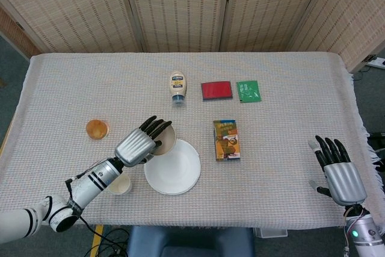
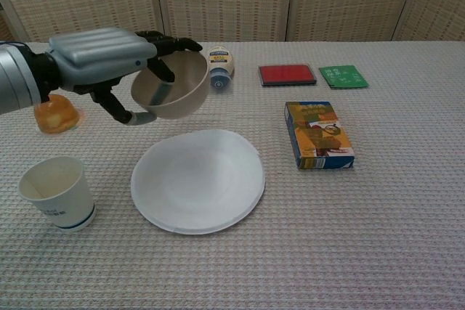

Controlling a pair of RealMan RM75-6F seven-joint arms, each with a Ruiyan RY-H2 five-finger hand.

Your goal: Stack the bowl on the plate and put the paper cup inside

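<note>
Holding bowl (image 2: 171, 85) tilted above plate (image 2: 197, 179), left hand (image 2: 102, 56) gripping rim

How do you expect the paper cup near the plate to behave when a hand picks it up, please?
The paper cup looks empty and thin-walled, so it is probably very light and could crush under a firm squeeze. It stands upright on a base narrower than its mouth, so a sideways nudge might tip it, and it would likely roll in a curve.

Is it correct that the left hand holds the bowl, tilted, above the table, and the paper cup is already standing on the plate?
Not quite. The left hand does hold the bowl tilted above the table, but the paper cup is not on the plate. It stands on the tablecloth to the plate's left, apart from it. The chest view shows this.
</note>
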